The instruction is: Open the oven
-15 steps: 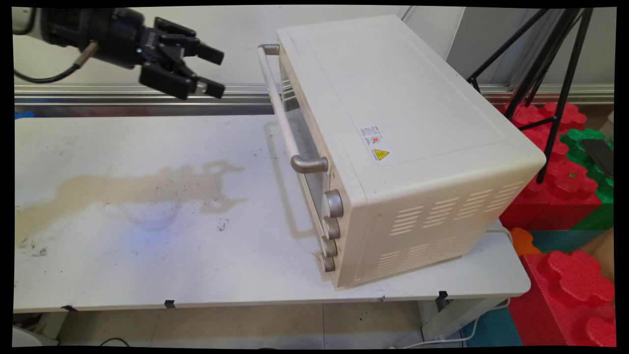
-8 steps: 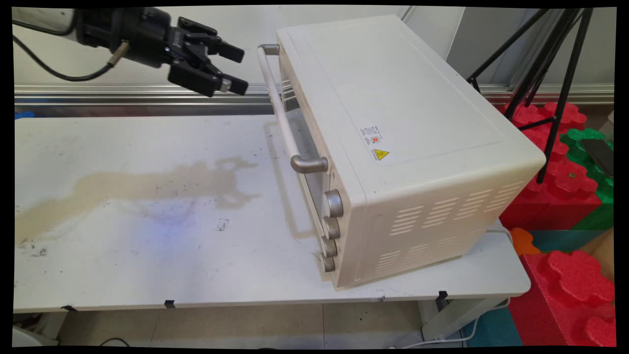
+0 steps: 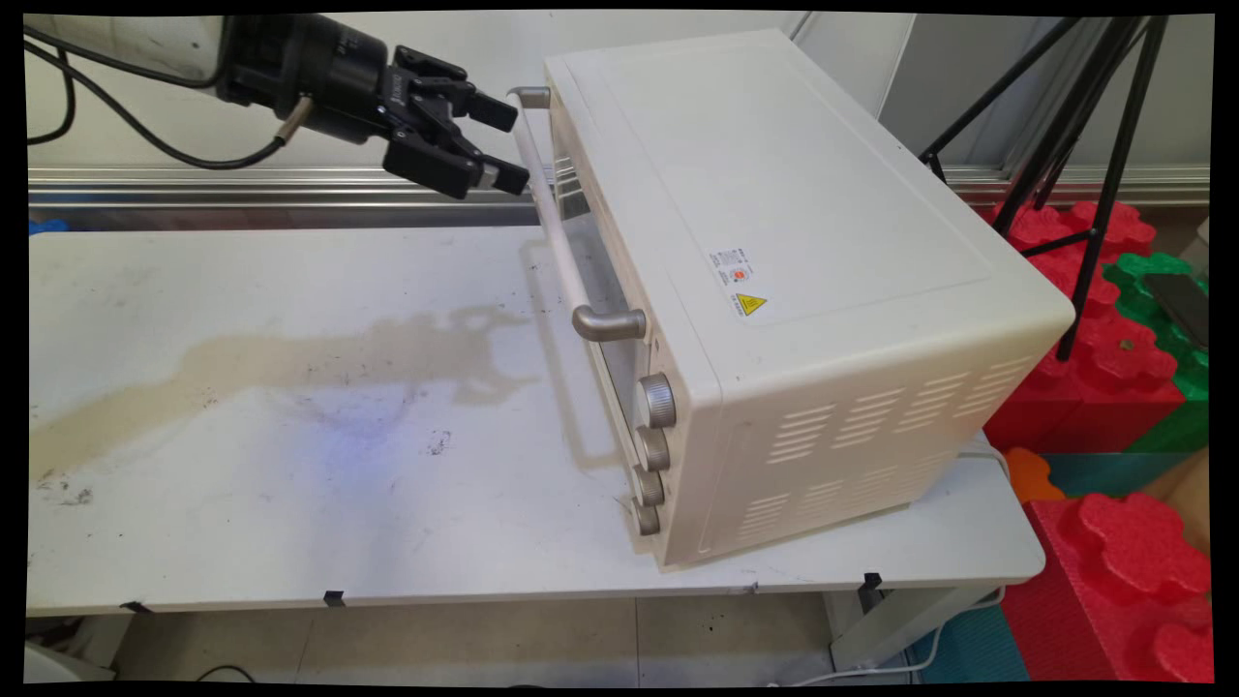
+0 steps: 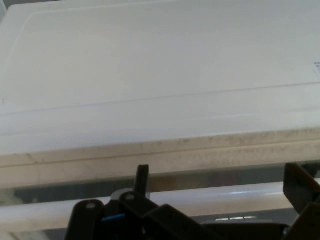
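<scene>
Since the earlier frames the end effector [image 3: 508,145] has travelled along the worktop's far edge toward the toaster oven [image 3: 774,281], and its fingers now stand parted along the outer side of the door handle [image 3: 552,218] without closing on it. That white bar runs just ahead of the fingertips near its far end, close to the grey bracket; the hand view shows the same bar [image 4: 200,200] crossing low behind the fingers [image 4: 142,180], with the oven's flat cream top filling everything above. The arm comes in high and slanting downward — a pose that suits a bar mounted along the door's upper edge (the door itself looks shut). The oven occupies the right end of the worktop [image 3: 290,484], door facing the left end, its four knobs [image 3: 654,399] toward the near edge.
</scene>
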Motion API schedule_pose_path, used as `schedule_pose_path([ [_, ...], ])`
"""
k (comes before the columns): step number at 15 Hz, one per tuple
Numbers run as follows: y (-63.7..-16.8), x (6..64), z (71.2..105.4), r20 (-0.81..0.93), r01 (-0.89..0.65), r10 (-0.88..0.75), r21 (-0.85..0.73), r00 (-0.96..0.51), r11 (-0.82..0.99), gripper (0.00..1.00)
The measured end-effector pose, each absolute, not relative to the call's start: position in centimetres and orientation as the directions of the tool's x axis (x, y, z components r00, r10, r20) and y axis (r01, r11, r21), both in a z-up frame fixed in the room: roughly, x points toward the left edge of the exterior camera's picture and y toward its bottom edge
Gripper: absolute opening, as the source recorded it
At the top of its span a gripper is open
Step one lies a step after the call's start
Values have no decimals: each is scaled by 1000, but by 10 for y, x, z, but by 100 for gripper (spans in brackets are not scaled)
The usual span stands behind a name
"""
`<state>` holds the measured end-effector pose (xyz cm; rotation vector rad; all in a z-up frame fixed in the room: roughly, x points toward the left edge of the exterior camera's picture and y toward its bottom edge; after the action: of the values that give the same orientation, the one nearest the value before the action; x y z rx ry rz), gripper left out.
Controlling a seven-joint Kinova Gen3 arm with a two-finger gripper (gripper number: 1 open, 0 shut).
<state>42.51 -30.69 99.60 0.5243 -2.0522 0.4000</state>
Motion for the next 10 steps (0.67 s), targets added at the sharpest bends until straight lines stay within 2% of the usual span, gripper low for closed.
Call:
schedule_pose_path([
  [5,-313,418,991,862,-512,-205,-73,-465,856,100],
  [6,-313,417,990,861,-512,-205,-73,-465,856,0],
  [10,-316,413,986,859,-511,-205,-74,-468,856,0],
])
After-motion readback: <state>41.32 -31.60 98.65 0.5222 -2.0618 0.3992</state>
